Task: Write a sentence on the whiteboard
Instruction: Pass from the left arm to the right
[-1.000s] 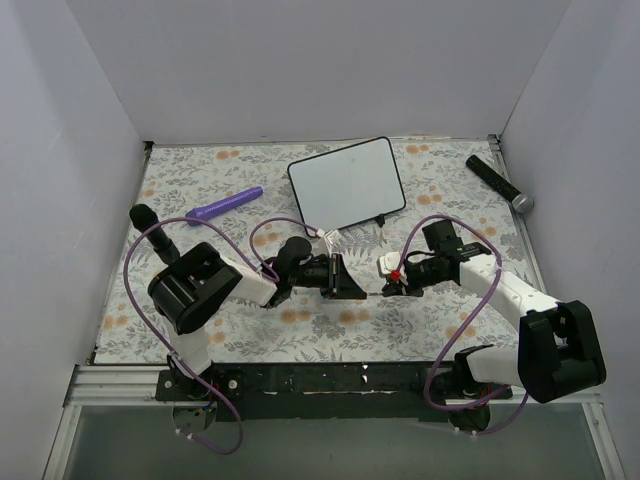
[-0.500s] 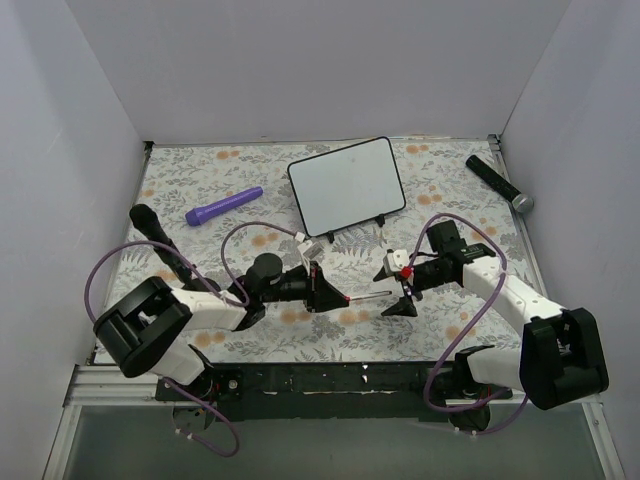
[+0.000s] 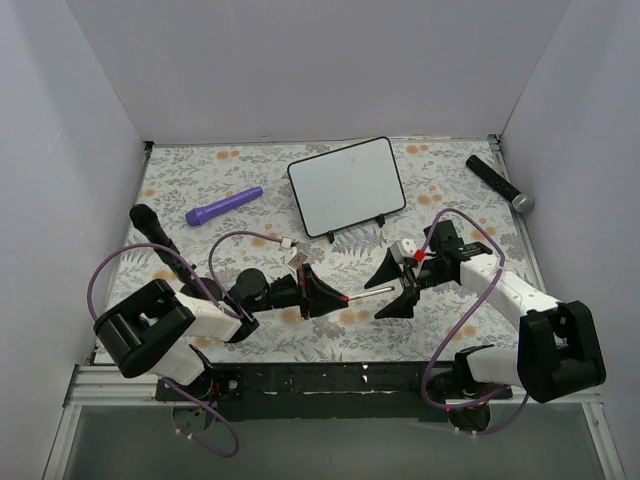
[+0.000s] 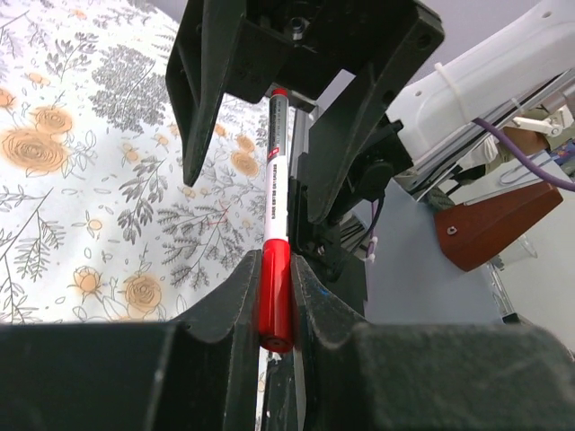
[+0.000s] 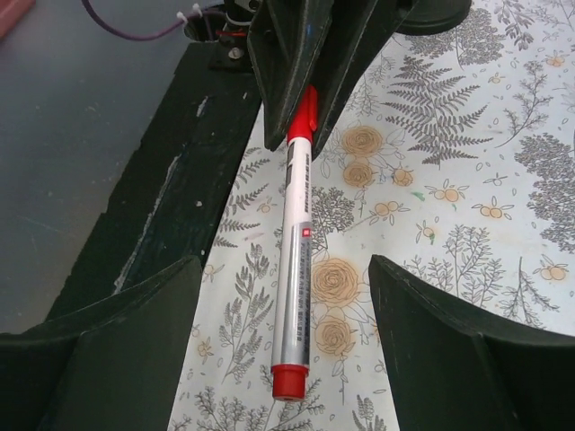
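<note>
- The left gripper (image 4: 274, 269) is clamped on the red cap of the marker (image 5: 295, 238), and this looks like the uncapping step. That grip should stay firm and steady so the cap does not twist out.
- The marker lies almost level above the flowered table (image 3: 480, 225), with its barrel pointing toward the right arm. Any pull should run straight along the barrel, not sideways.
- The right gripper (image 5: 286, 269) should close on the grey barrel well short of the cap, squarely, before pulling away. Pinching only the red end plug risks a slip.
- Left gripper: nearly shut, pinching the red cap between both fingers.
- Right gripper: spread wide, one finger on each side of the barrel's far end, touching nothing.
- The whiteboard (image 3: 347, 185) stands propped at the back of the table, well apart from both grippers, and no writing shows on its face.
</note>
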`<state>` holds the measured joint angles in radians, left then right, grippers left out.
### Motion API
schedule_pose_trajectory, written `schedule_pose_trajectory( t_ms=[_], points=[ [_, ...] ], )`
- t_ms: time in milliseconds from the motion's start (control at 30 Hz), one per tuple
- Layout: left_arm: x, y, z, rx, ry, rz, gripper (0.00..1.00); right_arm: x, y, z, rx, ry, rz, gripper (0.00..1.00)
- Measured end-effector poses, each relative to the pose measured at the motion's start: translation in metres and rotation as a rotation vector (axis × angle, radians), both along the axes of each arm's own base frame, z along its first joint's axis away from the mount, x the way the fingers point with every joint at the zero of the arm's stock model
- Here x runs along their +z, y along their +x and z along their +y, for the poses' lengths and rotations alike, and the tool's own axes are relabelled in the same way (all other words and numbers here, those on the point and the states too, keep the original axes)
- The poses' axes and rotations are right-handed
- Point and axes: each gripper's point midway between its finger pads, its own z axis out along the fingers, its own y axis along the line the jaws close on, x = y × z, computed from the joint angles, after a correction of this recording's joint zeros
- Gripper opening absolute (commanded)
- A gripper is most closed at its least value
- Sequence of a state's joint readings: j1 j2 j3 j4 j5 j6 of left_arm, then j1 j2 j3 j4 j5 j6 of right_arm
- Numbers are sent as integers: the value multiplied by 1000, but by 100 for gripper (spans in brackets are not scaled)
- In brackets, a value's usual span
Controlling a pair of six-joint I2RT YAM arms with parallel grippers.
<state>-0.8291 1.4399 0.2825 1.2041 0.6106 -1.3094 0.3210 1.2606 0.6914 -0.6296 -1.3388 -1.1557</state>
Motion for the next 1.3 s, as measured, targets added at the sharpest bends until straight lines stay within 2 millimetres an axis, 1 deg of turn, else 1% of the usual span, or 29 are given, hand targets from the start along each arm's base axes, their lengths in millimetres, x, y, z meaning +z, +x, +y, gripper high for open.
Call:
schedule_pose_trajectory(
  t_ms=[100,233,300,400,633,667,833,1000,1100,1300],
  points=[
    [5,0,0,6,-29,-5,0,4,0,2,0,17,44,74],
    [6,1,1,32,-46,10,0,13,2,6,2,46,96,71],
    [-2,1,3,51,-34,38,0,17,3,7,6,63,117,70],
    [-17,1,4,76,-3,85,0,17,3,8,8,68,159,70],
    [-25,2,1,103,12,111,0,21,5,10,7,68,225,68],
    [-26,2,0,106,15,114,0,22,6,10,6,67,232,69],
    [-28,1,-1,113,18,118,0,25,8,11,4,64,252,77],
    [-33,-1,3,128,28,125,0,28,11,12,0,61,265,80],
    [-29,-2,5,136,19,118,0,29,12,12,-1,60,272,80],
    [-5,2,7,160,-43,63,0,31,12,13,-2,54,294,79]
  ],
)
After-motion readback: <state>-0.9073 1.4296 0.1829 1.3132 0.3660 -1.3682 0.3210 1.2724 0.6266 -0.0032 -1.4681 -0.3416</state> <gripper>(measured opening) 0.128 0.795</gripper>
